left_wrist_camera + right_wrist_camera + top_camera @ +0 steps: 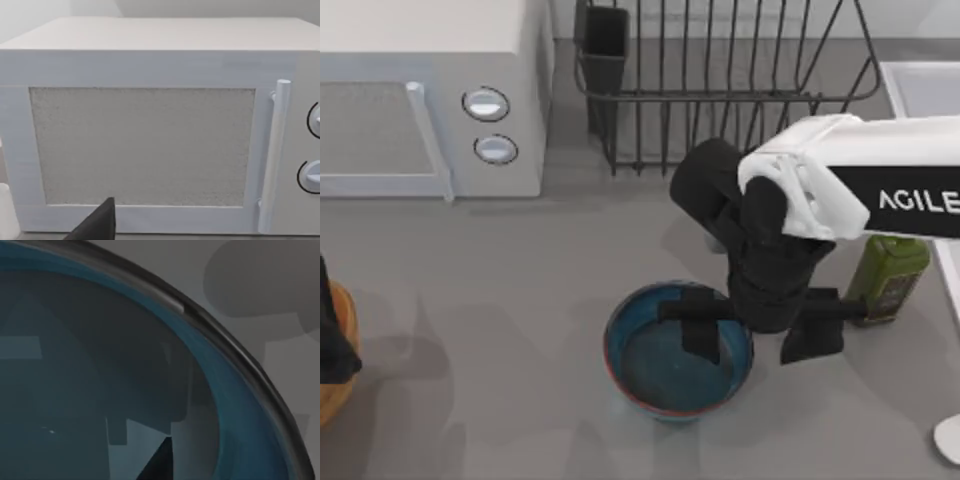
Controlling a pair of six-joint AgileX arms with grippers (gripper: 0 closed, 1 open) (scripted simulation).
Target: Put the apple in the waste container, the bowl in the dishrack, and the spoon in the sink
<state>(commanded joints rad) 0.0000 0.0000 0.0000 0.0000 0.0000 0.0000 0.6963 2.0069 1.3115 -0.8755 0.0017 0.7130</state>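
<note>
Top view put the right claw (pixel 758 335) at about five o'clock from the table's centre, straddling the bowl's (pixel 678 350) right-hand rim: one flat black finger (pixel 700 325) hung inside the basin, the other (pixel 813 335) stood outside it, so the jaws were spread wide with the rim between them and nothing yet pinched. The smooth white arm shell with black lettering ran off toward three o'clock. The bowl was round and deep, glossy blue-teal inside, edged by a thin reddish-brown line, resting on the matte grey table (pixel 520 300). In the right wrist view its curved rim (pixel 235 355) swept across as a dark band over the blue wall.

Just past the outer finger, at three o'clock of the bowl, stood a green bottle (pixel 890 275) with a dark label. At twelve o'clock the dishrack (pixel 720 90) showed thin black wire bars and a rectangular black cup at its left corner. At two o'clock lay the sink's (pixel 920 85) pale raised rim. A boxy white microwave (pixel 430 100) with two round knobs sat at ten o'clock.

The left claw (pixel 335 345) was parked at nine o'clock over the tan wooden waste container (pixel 340 395); I cannot tell how its jaws stood. A pale rounded spoon (pixel 950 435) end lay at four o'clock.
</note>
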